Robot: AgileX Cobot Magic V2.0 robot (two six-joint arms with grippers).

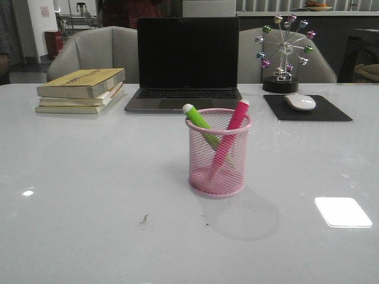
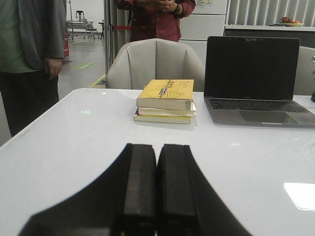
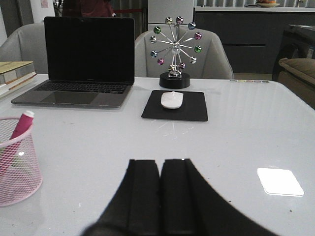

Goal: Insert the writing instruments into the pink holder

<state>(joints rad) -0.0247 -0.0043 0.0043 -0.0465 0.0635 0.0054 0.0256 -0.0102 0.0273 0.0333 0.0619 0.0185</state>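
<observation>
The pink mesh holder (image 1: pixel 217 171) stands upright at the middle of the white table. Inside it lean the lime green marker (image 1: pixel 199 120), tip up to the left, and the pink marker (image 1: pixel 235 122), cap up to the right. The right wrist view catches the holder (image 3: pixel 22 177) at its edge with the pink marker (image 3: pixel 19 127) poking out. My left gripper (image 2: pixel 156 147) is shut with nothing in it, well above bare table. My right gripper (image 3: pixel 160 162) is also shut and empty, apart from the holder. Neither gripper shows in the front view.
A stack of books (image 1: pixel 83 90) lies at the back left, an open laptop (image 1: pixel 186 65) behind the holder. At the back right are a black mouse pad (image 1: pixel 308 109) with a white mouse (image 1: pixel 300 102) and a ferris-wheel ornament (image 1: pixel 283 53). People stand beyond the table (image 2: pixel 29 49).
</observation>
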